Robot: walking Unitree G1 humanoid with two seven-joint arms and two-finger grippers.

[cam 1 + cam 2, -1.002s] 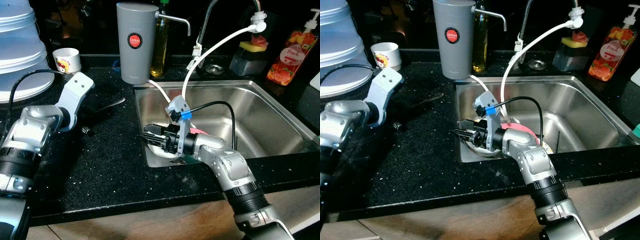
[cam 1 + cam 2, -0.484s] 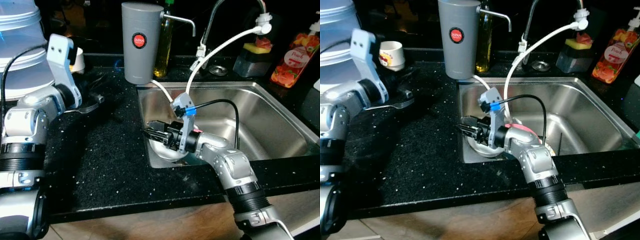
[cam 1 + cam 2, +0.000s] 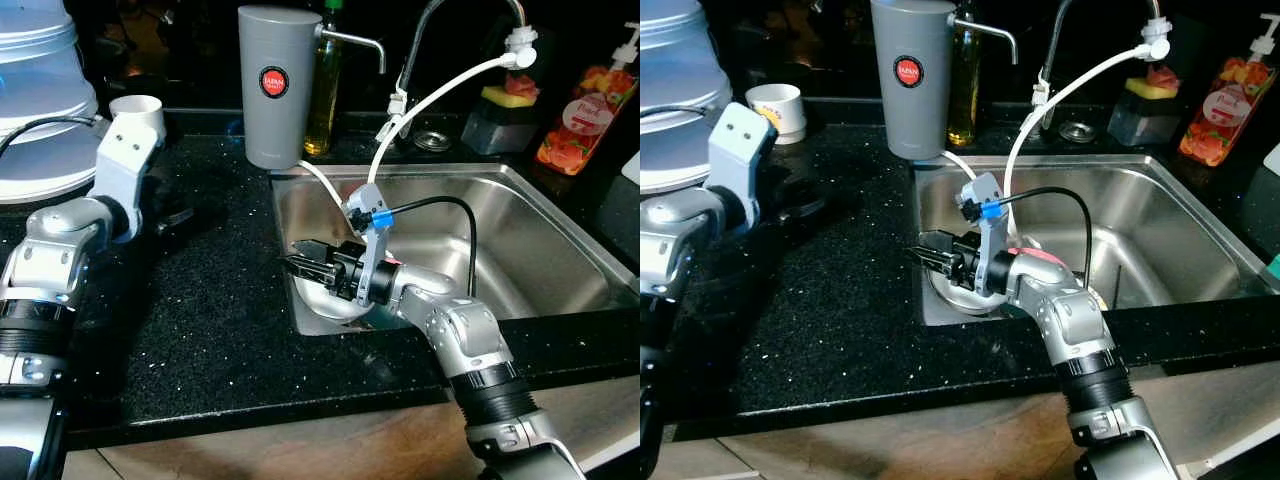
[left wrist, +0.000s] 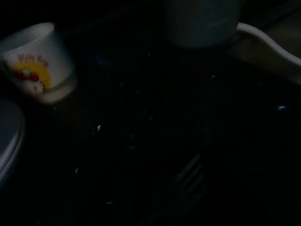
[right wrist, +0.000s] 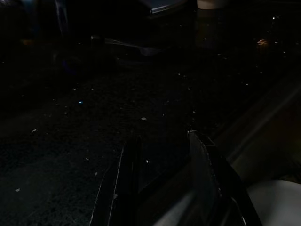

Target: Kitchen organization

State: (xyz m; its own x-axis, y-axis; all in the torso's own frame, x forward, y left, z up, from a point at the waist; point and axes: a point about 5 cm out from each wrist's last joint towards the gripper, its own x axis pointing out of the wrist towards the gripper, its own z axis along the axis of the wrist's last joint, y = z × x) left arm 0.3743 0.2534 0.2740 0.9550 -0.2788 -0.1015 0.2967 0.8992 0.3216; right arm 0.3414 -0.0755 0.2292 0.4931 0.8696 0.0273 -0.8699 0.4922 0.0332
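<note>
A white bowl point(image 3: 962, 292) sits low in the steel sink point(image 3: 1160, 215) at its nine o'clock corner, partly hidden, with a pink plate point(image 3: 1040, 256) just beside it toward three o'clock, while what may be a fork point(image 4: 190, 176) is held by the left gripper above the dark counter point(image 3: 220, 310).

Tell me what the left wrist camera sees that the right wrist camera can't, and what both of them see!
The left wrist view has a little white cup with a red and yellow picture, the bottom of the grey water filter and its white hose. A fork's prongs are faintly there too.

The right wrist view has the right claw, its two black fingers apart, above a pale dish by the sink's edge.

Both are very dark, and both see the black speckled countertop.
</note>
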